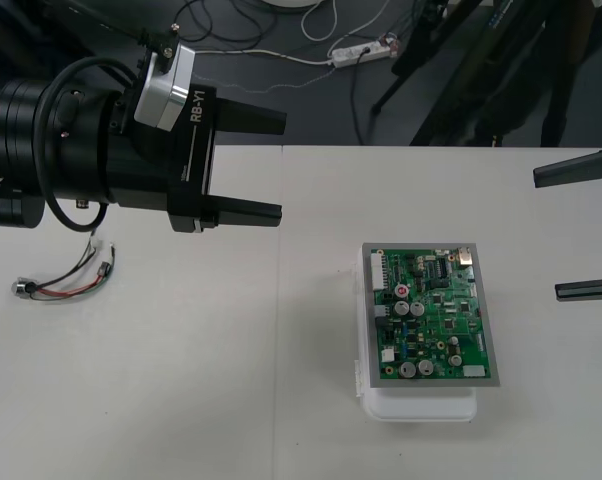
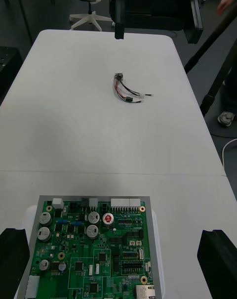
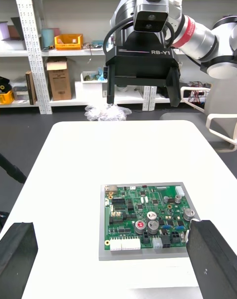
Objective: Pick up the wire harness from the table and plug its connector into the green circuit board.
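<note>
The wire harness (image 1: 66,280) lies loose on the table at the far left, its round metal socket (image 1: 23,288) at its left end. My left gripper (image 1: 281,168) hovers open above the table, up and to the right of the harness, with nothing between its fingers. The green circuit board (image 1: 431,315) rests on its white base (image 1: 421,408) right of centre. My right gripper (image 1: 547,235) stands open at the right edge, beside the board. In the right wrist view the board (image 2: 94,249) is just ahead of my fingers (image 2: 217,259), and the harness (image 2: 126,91) lies farther on.
A seam (image 1: 279,330) runs down the table between the harness and the board. The left arm's thick dark links (image 1: 51,130) hang over the table's back left corner. Cables and a power strip (image 1: 361,50) lie on the dark floor beyond the far edge.
</note>
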You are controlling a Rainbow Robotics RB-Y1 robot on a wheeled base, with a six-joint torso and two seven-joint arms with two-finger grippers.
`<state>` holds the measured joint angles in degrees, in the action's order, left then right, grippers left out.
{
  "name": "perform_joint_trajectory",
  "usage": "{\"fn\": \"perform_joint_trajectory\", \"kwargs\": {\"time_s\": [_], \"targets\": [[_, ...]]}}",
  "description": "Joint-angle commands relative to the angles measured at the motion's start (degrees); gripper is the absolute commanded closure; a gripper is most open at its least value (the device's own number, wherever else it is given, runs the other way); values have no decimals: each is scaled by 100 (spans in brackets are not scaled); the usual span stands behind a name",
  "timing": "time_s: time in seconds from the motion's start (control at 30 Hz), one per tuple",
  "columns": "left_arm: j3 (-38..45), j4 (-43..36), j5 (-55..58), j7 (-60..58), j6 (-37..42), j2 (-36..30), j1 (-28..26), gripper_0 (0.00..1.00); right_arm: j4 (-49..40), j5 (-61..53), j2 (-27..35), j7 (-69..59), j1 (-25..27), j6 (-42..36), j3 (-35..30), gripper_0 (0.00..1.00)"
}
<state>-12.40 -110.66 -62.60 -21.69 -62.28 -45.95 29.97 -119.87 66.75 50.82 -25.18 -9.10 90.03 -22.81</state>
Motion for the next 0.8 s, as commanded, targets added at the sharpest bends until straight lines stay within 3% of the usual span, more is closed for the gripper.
{"fn": "perform_joint_trajectory", "kwargs": {"time_s": [0.03, 0.8], "targets": [[167, -123, -24, -142, 93, 69, -35, 11, -28, 22, -19, -13, -57, -3, 58, 0], [167, -123, -24, -142, 93, 69, -35, 11, -28, 22, -19, -13, -57, -3, 58, 0]]}}
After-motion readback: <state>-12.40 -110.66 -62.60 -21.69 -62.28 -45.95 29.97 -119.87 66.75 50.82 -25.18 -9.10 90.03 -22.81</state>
